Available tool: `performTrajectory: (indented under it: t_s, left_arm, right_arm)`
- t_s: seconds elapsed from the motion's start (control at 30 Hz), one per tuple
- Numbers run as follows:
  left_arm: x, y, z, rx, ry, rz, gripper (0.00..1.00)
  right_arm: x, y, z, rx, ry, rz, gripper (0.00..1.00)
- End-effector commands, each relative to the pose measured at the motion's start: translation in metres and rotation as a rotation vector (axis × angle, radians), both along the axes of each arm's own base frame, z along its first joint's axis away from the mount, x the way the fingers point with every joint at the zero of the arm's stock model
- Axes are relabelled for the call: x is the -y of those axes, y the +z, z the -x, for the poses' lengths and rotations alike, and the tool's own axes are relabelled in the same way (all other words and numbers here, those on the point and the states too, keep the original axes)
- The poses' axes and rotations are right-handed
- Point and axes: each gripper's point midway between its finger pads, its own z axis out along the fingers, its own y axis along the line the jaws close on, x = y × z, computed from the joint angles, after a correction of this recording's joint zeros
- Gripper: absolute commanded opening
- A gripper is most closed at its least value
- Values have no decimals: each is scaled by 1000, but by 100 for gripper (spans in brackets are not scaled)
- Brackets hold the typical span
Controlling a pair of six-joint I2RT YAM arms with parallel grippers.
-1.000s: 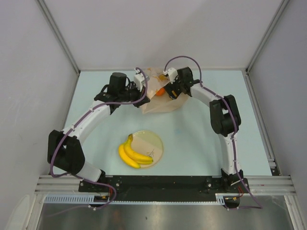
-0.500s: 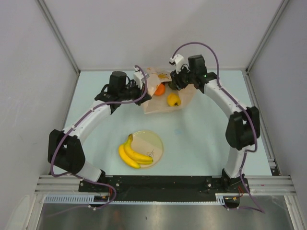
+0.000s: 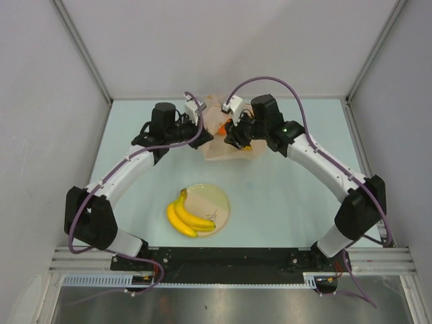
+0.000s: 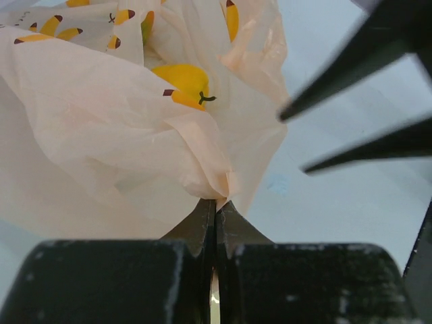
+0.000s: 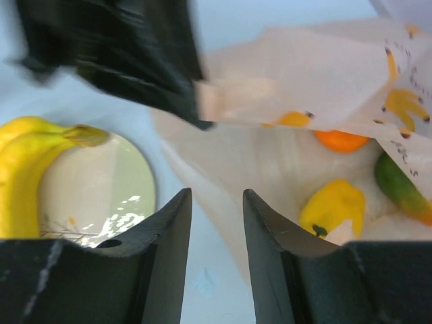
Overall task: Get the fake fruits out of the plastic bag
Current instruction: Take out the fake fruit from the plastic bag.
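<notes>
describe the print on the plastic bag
Small yellow-orange bananas with dark tips on the plastic bag; clearest in the left wrist view.

- Your right gripper [image 5: 217,196] has its fingers apart, empty.
- At 2 o'clock the plastic bag [image 5: 304,74] gapes, showing 3 fruits: orange ball [image 5: 341,140], yellow pepper piece [image 5: 334,206], green mango [image 5: 398,185].
- At 9 o'clock, the banana bunch [image 5: 27,169] overlaps the plate [image 5: 101,196].

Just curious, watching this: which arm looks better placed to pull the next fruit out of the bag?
The right. The right gripper is open, facing the yellow pepper-shaped piece and orange ball inside the plastic bag. The left gripper is shut on the bag's edge, so it is busy.
</notes>
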Motion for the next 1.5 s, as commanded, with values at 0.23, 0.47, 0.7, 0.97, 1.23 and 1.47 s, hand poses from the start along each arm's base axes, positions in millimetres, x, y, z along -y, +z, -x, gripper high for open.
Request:
performTrajectory:
  t_s: [0.23, 0.47, 0.7, 0.97, 1.23, 1.47]
  left_arm:
    - [5, 41, 16, 46, -8, 110, 1]
    - [8, 39, 11, 39, -11, 115, 1]
    - [14, 34, 4, 10, -18, 118, 1]
    - [16, 29, 0, 3, -13, 112, 0]
    - [19, 32, -7, 1, -3, 123, 0]
    - [16, 46, -10, 28, 23, 128, 9]
  right_arm:
    - [46, -97, -117, -87, -375, 137, 53]
    - [71, -138, -155, -62, -539, 254, 95]
    - [86, -181, -172, -103, -552, 312, 94]
    - [85, -159, -177, -85, -479, 250, 50]
    - [52, -35, -102, -27, -256, 43, 36]
    - [49, -12, -1, -34, -66, 60, 36]
